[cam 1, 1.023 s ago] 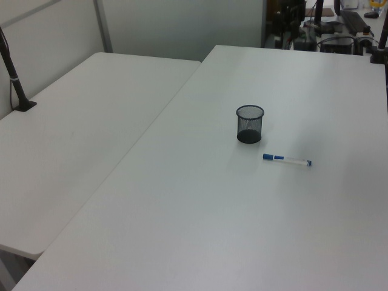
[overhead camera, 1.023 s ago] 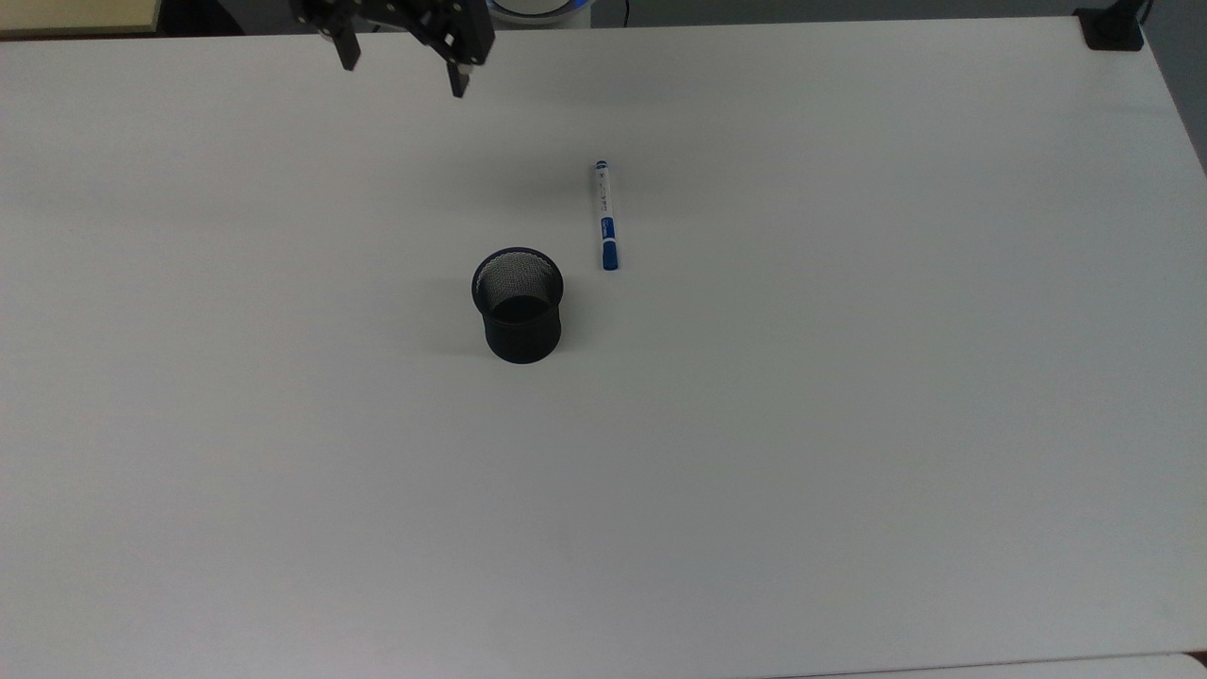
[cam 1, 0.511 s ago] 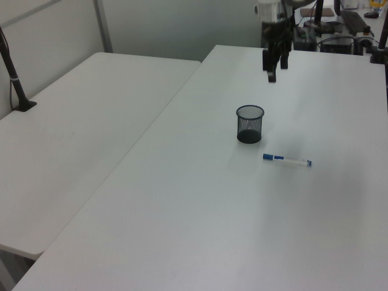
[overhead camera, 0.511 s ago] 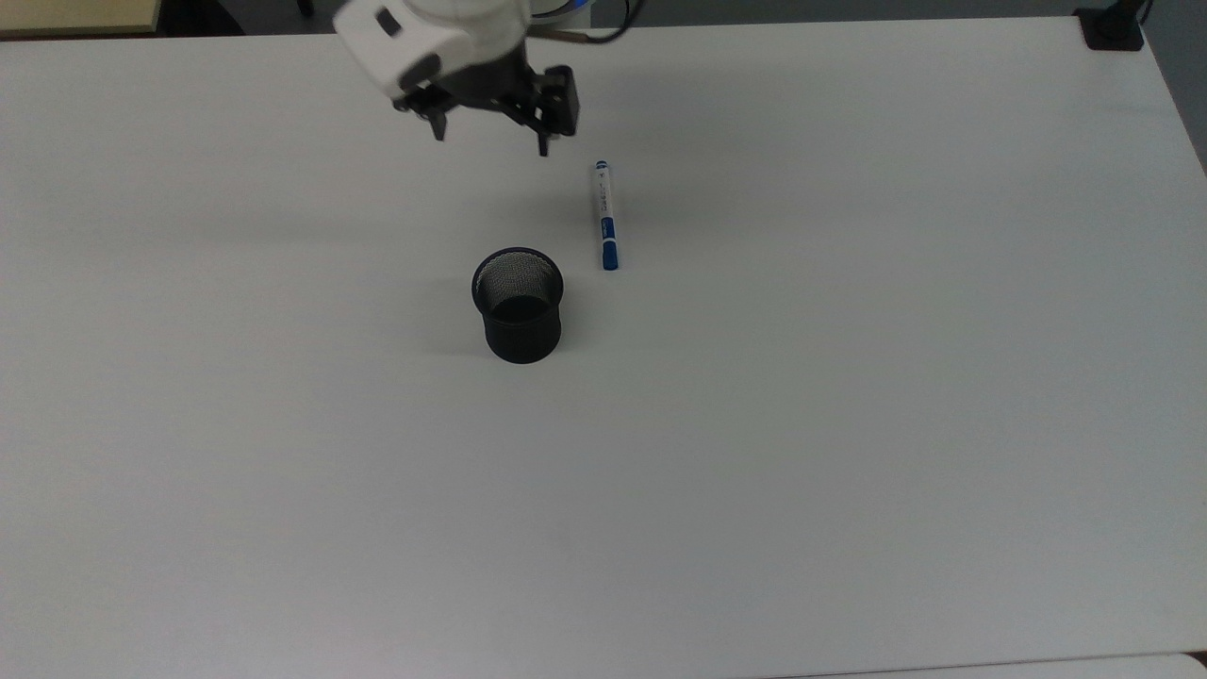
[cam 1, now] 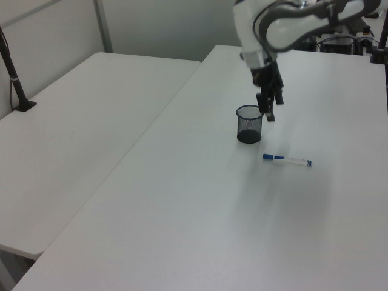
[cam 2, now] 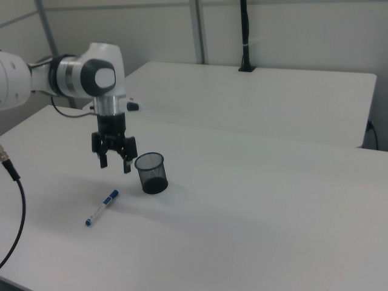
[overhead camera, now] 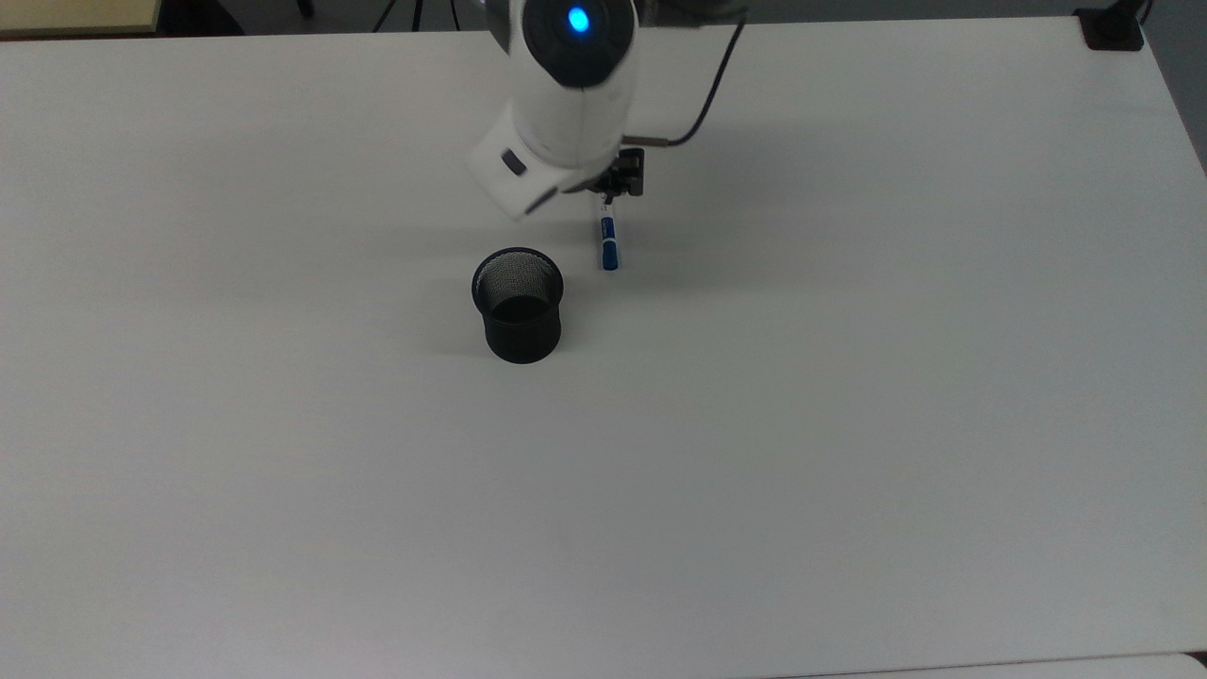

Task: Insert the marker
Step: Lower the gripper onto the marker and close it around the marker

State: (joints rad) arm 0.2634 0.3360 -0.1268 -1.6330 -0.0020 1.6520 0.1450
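Marker lies flat on the white table, untouched, a short way from the black mesh cup it is meant to go into; in the right view it sits to the cup's lower left with its blue cap pointing toward the cup. From the top view the pen's blue-capped end pokes out below the white arm, which covers the rest of the barrel. The gripper hangs above the table with its two fingers spread apart and nothing between them, in the air above the marker and beside the cup rather than down at the pen.

Judged from this, the work is at the approach step: the pen has yet to be picked up, so the task is barely begun. The next move looks to call for lowering over the barrel, with the fingers set across its width, then closing. How well the fingers already line up with the barrel is hard to say, since the arm hides the meeting point from above.

Count on the table: one marker, one mesh cup, one arm with one gripper. A second white table stands alongside, with a black post at its edge.
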